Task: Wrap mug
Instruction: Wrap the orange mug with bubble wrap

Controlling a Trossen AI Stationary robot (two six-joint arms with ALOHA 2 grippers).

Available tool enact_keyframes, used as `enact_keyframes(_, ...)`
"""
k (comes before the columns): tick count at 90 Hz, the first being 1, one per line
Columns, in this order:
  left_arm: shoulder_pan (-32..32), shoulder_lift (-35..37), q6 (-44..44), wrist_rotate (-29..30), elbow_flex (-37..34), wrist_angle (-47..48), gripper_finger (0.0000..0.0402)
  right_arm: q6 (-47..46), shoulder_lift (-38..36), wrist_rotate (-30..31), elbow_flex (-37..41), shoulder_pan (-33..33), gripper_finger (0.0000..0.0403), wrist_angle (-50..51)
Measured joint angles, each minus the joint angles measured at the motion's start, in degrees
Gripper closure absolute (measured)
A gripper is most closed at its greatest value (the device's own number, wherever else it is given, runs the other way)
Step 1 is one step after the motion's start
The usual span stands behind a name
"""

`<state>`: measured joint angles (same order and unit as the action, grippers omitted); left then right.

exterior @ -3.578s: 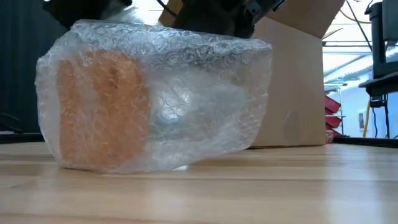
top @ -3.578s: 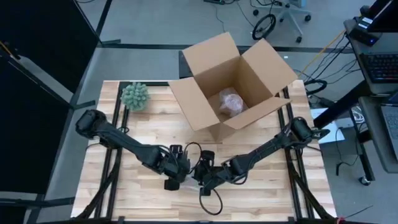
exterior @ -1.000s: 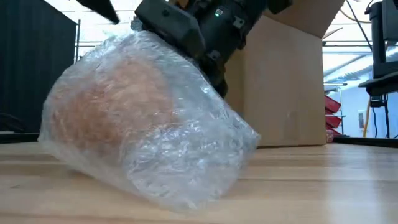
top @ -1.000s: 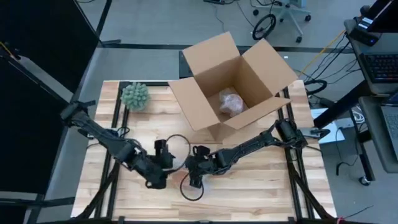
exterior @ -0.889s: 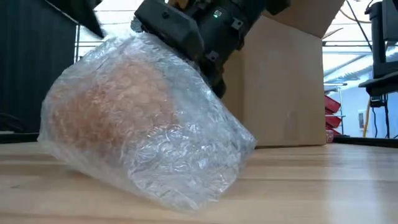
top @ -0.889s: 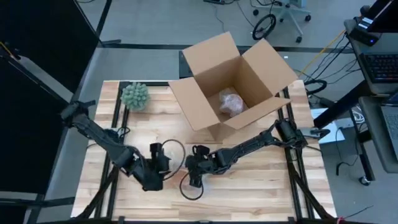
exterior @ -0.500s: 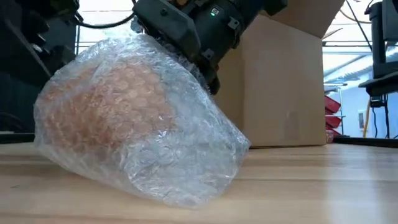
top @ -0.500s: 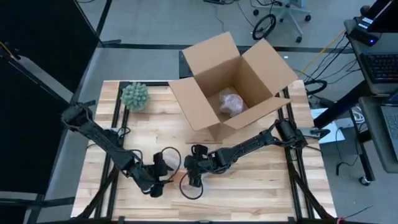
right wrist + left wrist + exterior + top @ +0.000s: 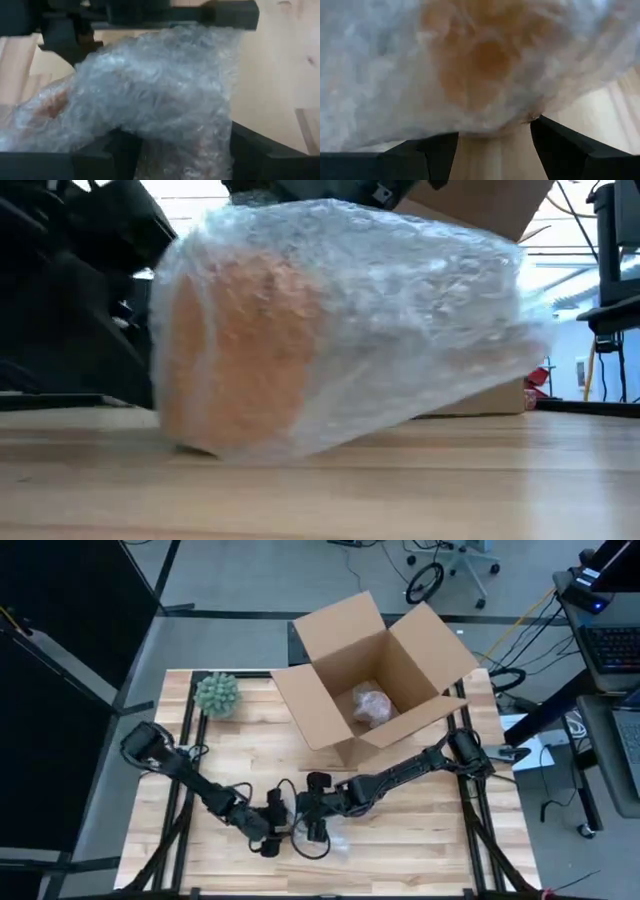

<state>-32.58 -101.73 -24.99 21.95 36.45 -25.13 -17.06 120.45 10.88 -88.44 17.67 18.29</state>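
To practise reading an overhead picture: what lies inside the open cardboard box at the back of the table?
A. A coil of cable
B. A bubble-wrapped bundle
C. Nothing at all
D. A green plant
B: the high view shows a bubble-wrapped bundle on the floor of the box, while the plant stands outside it on the table.

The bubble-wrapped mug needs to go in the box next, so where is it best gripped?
Probably across the orange mug body inside the bubble-wrapped mug, from above: it lies on its side, that end is firm, and the loose clear tail would likely slip. The left gripper and right gripper flank it.
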Motion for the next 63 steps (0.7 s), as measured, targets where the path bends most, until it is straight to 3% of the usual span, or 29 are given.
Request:
enact_keyframes(35,3.59,-2.32,2.97,-3.32,2.77,-0.75,0.0173,-4.95,3.59,-5.68,-0.28,-1.33,0.0195,5.79)
enact_keyframes(63,3.79,-2.28,3.02,-2.58,2.82,-1.4,0.0173,-6.95,-3.39,-5.9,0.33,-1.18,0.0195,8.61)
